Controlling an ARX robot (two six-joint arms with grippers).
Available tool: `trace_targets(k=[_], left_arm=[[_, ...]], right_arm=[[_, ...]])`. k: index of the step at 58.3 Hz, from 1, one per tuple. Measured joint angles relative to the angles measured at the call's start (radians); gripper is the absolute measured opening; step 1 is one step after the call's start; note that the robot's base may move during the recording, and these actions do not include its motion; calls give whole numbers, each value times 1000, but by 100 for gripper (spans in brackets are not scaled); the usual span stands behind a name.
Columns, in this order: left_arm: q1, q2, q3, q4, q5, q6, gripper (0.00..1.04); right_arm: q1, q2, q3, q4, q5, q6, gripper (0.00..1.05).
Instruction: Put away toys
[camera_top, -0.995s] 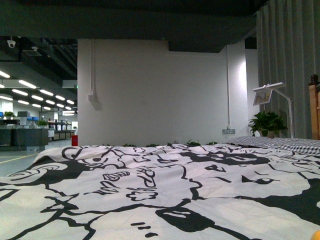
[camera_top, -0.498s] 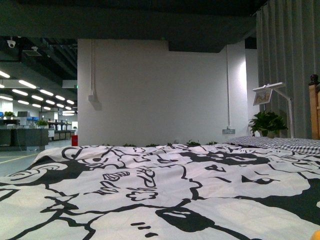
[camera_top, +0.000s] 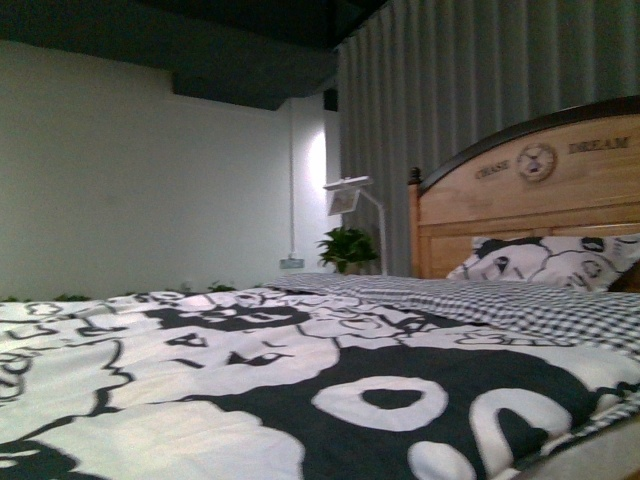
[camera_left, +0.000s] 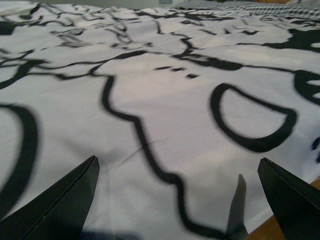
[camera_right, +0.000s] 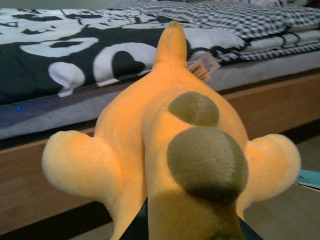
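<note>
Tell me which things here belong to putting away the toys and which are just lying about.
Belongs to the job:
- orange-yellow plush toy, held off the floor beside the bed frame

Just lying about:
- patterned duvet
- checked sheet
- pillow
- wooden headboard
- potted plant
- lamp
- curtain

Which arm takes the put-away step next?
Right: the plush toy fills its wrist view, apparently in the right gripper, beside the bed. Left gripper is open, empty, over the duvet.
</note>
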Motion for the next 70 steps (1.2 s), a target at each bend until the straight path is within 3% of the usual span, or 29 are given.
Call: trace_targets(k=[70], left_arm=[[0, -2, 0, 0, 0, 0, 98]], right_arm=[[1, 1, 0, 0, -4, -1, 7]])
